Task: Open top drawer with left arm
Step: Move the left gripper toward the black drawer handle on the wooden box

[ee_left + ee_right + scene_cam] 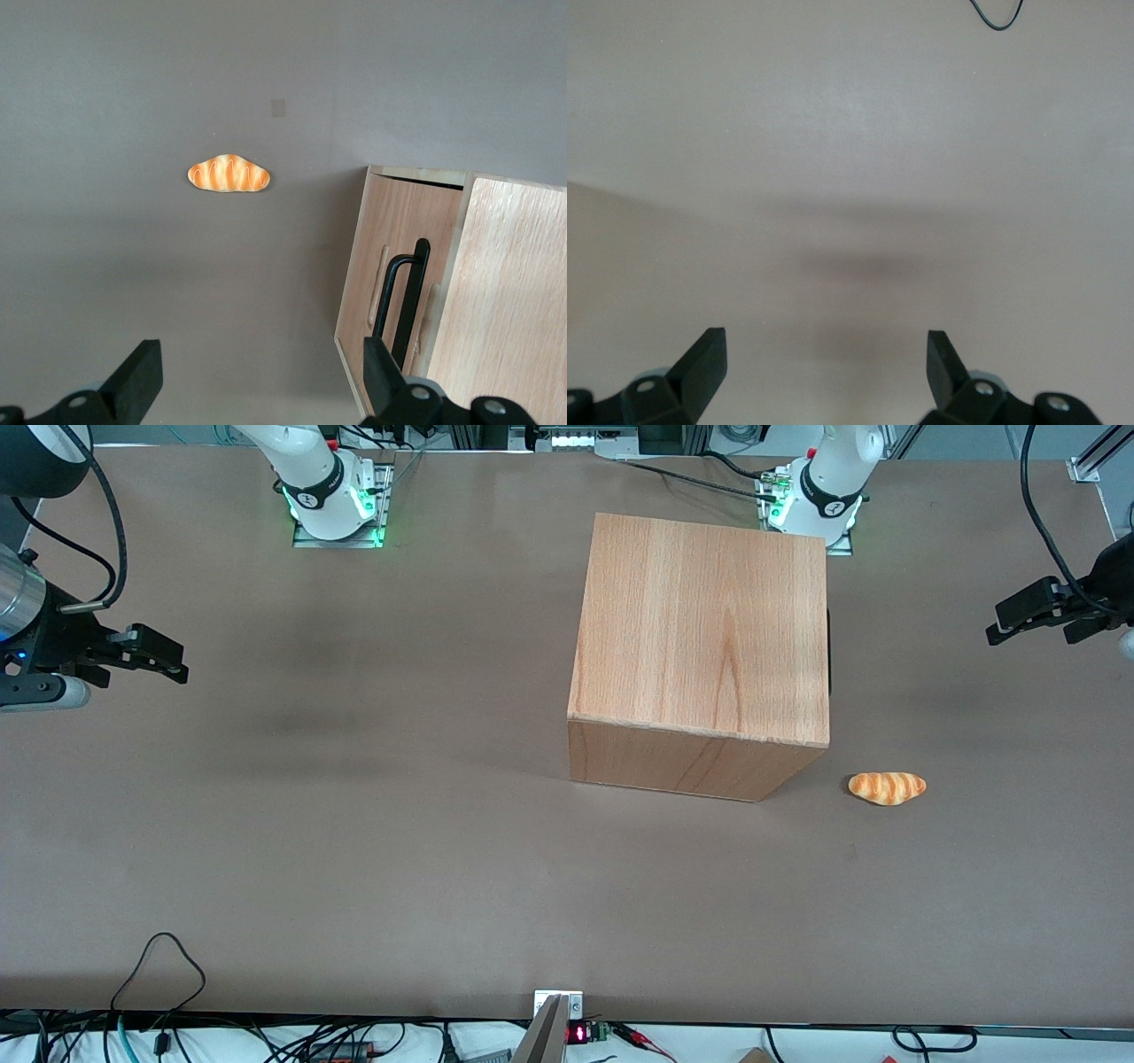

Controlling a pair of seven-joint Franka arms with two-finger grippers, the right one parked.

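The wooden cabinet (700, 629) stands mid-table, its front facing the working arm's end. In the front view only a dark sliver of that front shows. The left wrist view shows the top drawer (390, 239) as a flat wood panel with a long black bar handle (406, 297), lying close against the box. My left arm's gripper (994, 625) hovers above the table toward the working arm's end, well apart from the cabinet's front. In the wrist view the gripper (257, 385) is open, with only bare table between its fingers (135, 381).
A striped bread roll (887, 787) (229, 173) lies on the table beside the cabinet's front corner, nearer the front camera than the gripper. Cables run along the table edge nearest the camera (159, 957). The arm bases (819, 496) stand at the table's farthest edge.
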